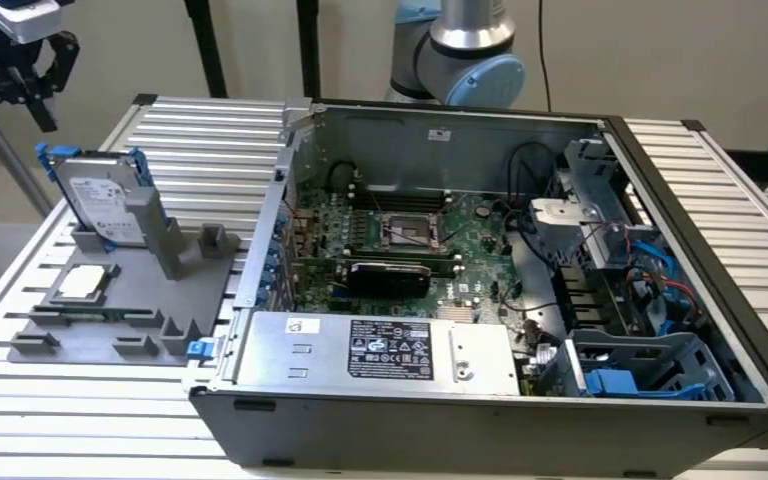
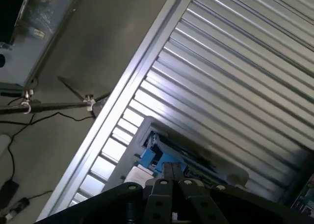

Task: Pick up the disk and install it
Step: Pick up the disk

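Note:
The disk (image 1: 101, 200) stands upright on its edge in a slot of the grey holder (image 1: 157, 240), at the exterior view's left. It is silver-grey with a white label and sits in a blue carrier frame. My gripper (image 1: 24, 95) hangs just above it and a little further to the exterior view's left, clear of it. In the wrist view the gripper (image 2: 171, 169) has its fingers together and holds nothing, and the disk (image 2: 182, 153) with its blue frame lies a little below, just past the fingertips.
An open computer case (image 1: 704, 250) fills the middle and right of the slatted metal table (image 1: 184, 125). Inside are the motherboard (image 1: 404, 235), a power supply box (image 1: 377, 350) and a grey drive bay with blue parts (image 1: 644, 365). A small processor chip (image 1: 84, 282) lies on the grey holder.

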